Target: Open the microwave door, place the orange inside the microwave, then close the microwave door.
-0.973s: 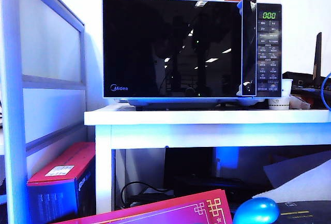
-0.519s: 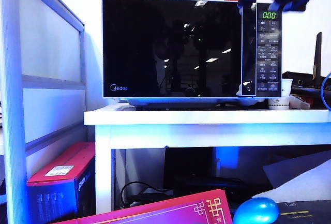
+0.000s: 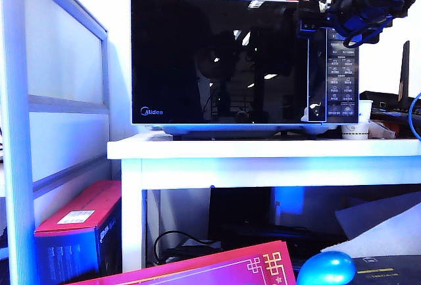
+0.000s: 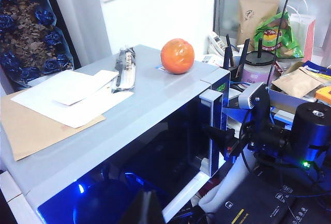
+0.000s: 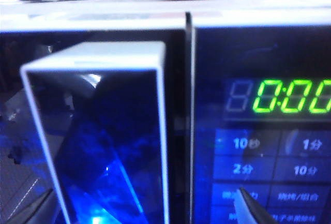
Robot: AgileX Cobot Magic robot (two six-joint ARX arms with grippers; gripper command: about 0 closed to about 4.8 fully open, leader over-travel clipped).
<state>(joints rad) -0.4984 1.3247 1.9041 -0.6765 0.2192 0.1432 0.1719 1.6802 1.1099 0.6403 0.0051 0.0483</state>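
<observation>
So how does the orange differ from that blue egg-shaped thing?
The orange is orange-red with a dull skin; the blue egg-shaped thing is glossy blue. The orange sits on top of the microwave, near its right side above the door handle; the blue egg-shaped thing lies low in the foreground, below table height. Both are small and rounded, and neither gripper touches them.

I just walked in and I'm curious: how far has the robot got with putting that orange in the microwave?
Nothing looks finished. The microwave door is shut and the orange sits on top of the microwave. In hand: the right gripper, jaws open, is at the top of the door handle. The left gripper waits, holding nothing visible. Opening, loading and closing remain.
</observation>
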